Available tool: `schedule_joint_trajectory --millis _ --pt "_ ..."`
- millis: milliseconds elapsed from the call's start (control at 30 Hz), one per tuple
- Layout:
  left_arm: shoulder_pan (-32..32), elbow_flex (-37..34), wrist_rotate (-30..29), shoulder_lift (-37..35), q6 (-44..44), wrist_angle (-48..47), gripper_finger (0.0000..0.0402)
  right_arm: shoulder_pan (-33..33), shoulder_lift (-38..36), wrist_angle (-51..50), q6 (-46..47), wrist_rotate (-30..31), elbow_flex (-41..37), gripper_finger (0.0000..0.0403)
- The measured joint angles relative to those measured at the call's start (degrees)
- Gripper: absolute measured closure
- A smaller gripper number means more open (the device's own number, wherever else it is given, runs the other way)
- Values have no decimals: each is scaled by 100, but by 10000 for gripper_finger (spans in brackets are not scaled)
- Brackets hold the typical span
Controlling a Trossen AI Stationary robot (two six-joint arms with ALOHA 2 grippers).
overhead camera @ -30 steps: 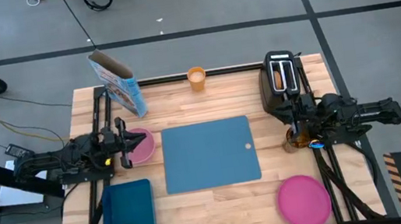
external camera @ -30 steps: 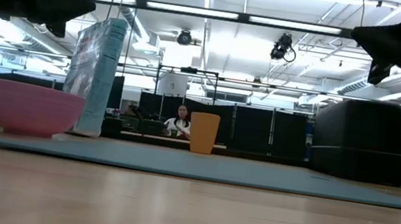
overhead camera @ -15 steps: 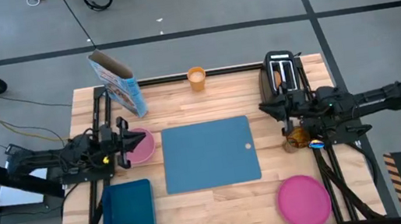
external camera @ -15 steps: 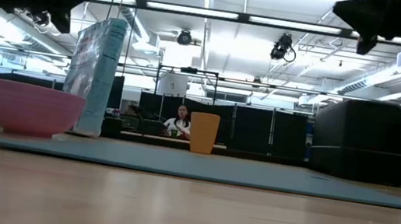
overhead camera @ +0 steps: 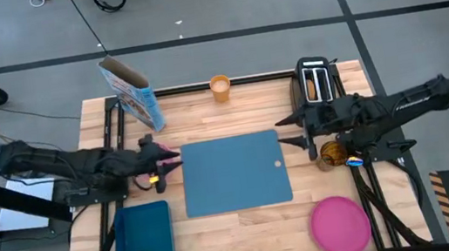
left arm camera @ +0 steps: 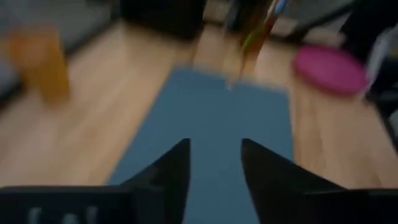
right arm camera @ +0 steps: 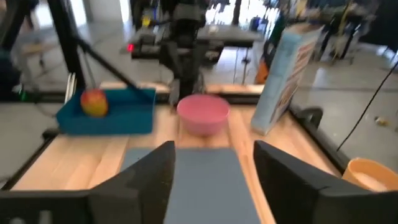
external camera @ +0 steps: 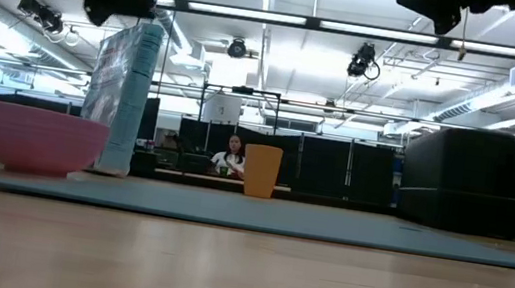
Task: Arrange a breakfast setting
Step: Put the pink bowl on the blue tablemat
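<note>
Reaching inward, both arms have swung over the mat [overhead camera: 234, 171] at the table's centre: left gripper [overhead camera: 167, 157] past the bowl [right arm camera: 202, 114], right gripper [overhead camera: 285, 132], fingers parted and empty on each. Plate [overhead camera: 340, 223] waits near the front right corner; nothing is set yet

Bright ceiling strip lights [external camera: 285, 19] are flooding the room evenly, leaving only soft, faint shadows on the pale worktop [overhead camera: 246, 219]. The left wrist view is smearing heavily with motion blur, and the right wrist view is blurring more mildly, softening the pink bowl [right arm camera: 203, 113].
</note>
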Motion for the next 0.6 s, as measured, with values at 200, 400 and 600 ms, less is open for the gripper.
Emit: schedule_joint_trajectory --millis 200,400,600 --pt "-187 1058 384 806 -2093 -2711 178 310 187 -155 -74 -7 106 112" --pt "-342 882 426 1442 -2903 -3064 173 484 456 -68 -184 100 106 99" --pt "-320 764 268 2093 -2982 -3083 173 491 791 66 -5 127 106 102"
